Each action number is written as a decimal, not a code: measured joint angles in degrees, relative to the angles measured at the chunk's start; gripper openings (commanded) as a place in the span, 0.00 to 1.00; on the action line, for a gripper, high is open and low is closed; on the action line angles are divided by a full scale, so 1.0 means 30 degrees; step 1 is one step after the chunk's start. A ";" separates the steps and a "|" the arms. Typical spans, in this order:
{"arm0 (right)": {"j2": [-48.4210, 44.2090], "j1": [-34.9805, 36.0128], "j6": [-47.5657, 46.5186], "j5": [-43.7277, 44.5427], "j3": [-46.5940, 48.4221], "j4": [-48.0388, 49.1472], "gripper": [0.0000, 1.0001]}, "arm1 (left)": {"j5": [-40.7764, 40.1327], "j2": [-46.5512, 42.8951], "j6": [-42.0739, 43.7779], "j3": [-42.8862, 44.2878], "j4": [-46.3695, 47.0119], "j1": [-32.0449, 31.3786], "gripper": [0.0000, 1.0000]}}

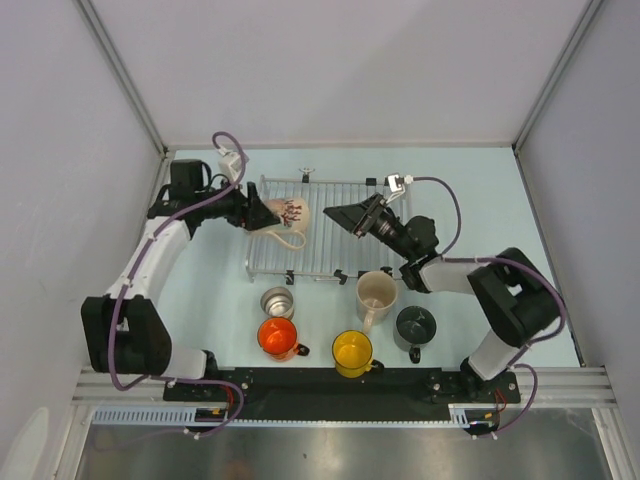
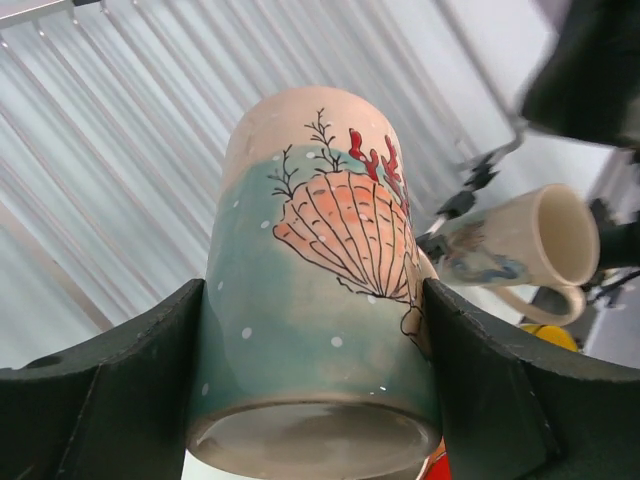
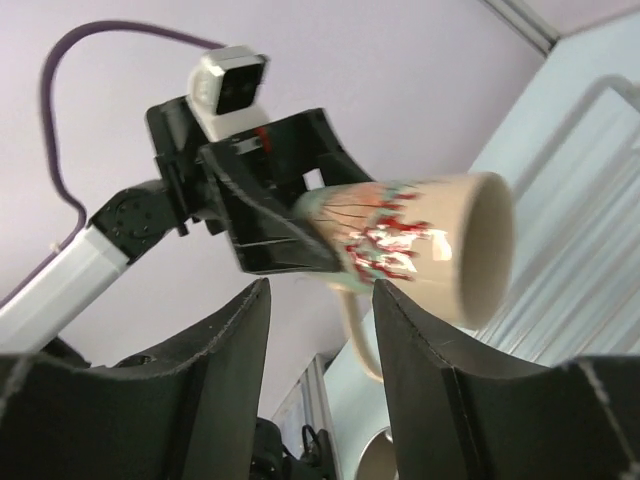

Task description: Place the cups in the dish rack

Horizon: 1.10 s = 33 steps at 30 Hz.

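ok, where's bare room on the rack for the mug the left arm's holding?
Rack: bare wires in the middle, between the held mug in the left gripper and the open right gripper over the right end; the near strip is bare too. Crowded: table in front, five cups from steel cup to grey mug.

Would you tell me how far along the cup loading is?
Done: no loose cup lies in the rack yet. In hand: the left end effector grips the shell mug sideways over the rack; the right end effector is open and empty. Left: steel cup, orange mug, yellow mug, beige mug, grey mug on the table.
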 measured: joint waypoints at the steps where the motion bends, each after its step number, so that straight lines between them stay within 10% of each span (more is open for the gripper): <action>1: -0.0488 0.0007 -0.0328 -0.0015 0.0000 -0.0109 0.51 | -0.0889 0.0182 0.0408 0.0437 -0.0372 -0.0452 0.00; 19: -1.1147 0.1362 -0.8714 0.2091 0.0270 -1.4141 0.53 | -1.3187 0.8291 0.3942 1.2641 -0.7155 -0.5151 0.01; 33: -1.3610 0.2091 -0.9398 0.3942 -0.0860 -1.7966 0.52 | -1.6174 1.0710 0.5348 1.3886 -0.9063 -0.6965 0.00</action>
